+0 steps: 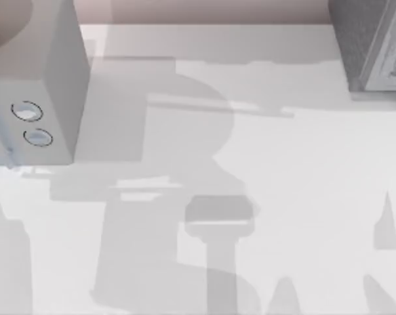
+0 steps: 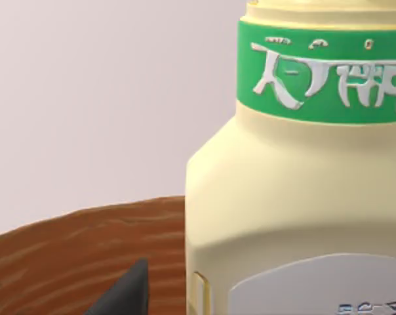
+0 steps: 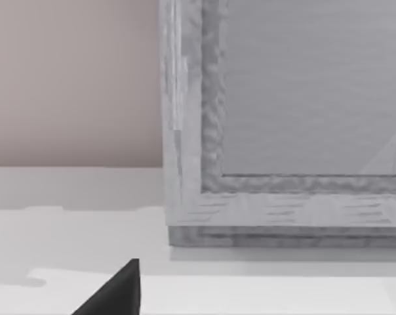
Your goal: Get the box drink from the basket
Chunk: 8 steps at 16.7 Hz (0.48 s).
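Left gripper (image 2: 122, 292) is right down at the basket (image 2: 67, 249), a dark tip of it poking in over the brown woven rim. Open or shut? Cannot tell from here, and nothing shows as being in its hold. Looming just beside it is a cream bottle (image 2: 296, 197) with a green band round the neck, standing upright.

That's a bottle, not the box drink, and here's the first danger: it is yellowish with green on it, so a grab at the nearest thing would likely bring up the wrong item. Where the box drink itself sits I cannot tell; presumably it is somewhere in the basket, hidden behind or beside the bottle.

Second danger: the bottle is tall and close. A sideways sweep to hunt for the carton could shove it over or wedge it against the rim. A low approach could also snag the rim and drag the basket along.

Over on the right, the right gripper (image 3: 113, 292) hangs low above the white bench (image 3: 67, 223), near the corner of the grey appliance (image 3: 283, 118). Its state I cannot tell either. Any swing toward that corner risks a bump.

From above, the appliance sits at the far right of the bench, with a grey box (image 1: 34, 98) bearing two rings at the far left.
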Available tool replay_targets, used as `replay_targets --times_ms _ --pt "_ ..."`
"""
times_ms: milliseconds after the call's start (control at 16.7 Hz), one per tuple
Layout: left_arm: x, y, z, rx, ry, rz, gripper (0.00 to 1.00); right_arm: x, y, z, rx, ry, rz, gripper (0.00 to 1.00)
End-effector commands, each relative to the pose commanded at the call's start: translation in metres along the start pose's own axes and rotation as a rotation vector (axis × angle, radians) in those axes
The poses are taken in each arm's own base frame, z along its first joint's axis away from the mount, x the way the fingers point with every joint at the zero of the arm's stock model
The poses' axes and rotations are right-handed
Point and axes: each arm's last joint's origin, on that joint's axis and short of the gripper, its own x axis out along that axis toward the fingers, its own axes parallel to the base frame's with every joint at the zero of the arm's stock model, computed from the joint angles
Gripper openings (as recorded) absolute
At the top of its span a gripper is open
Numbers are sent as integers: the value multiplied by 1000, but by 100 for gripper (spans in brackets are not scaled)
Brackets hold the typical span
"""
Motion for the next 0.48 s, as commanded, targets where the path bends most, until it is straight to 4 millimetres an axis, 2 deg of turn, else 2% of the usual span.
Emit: replay_targets --times_ms 240,480 --pt "-1 -2 6 9 -18 0 100 0 0 0 0 0 0 100" --pt "14 0 2 0 1 0 100 0 0 0 0 0 0 100"
